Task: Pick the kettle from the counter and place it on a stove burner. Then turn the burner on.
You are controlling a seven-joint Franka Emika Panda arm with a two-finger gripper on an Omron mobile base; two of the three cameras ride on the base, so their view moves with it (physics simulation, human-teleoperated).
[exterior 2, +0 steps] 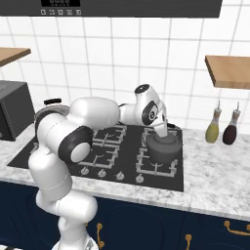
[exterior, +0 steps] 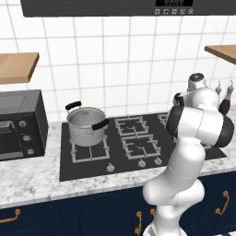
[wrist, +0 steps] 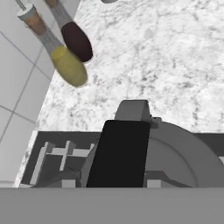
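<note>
A: What is the biggest thing here?

B: The long white marble tabletop [exterior 2: 215,180] with grey veins. It is carrying the flat black glass cooktop [exterior 2: 161,181] with its grey metal grates.

A: And the shiny steel pot [exterior: 86,125] with two black side handles?

B: It is sitting on a back burner, well apart from the job.

A: Where is the small squat dark-grey metal kettle [exterior 2: 164,148]?

B: It is resting on the front right burner, I think so the flame can heat it.

A: What is the tool [exterior 2: 161,131] doing?

B: It is reaching down from above, open on either side of the broad black arched handle [wrist: 118,153]. That part is broad but easy to pinch.

A: And those two glass bottles [exterior 2: 222,127]?

B: They are standing by the smooth white tiled wall, out of the way.
</note>
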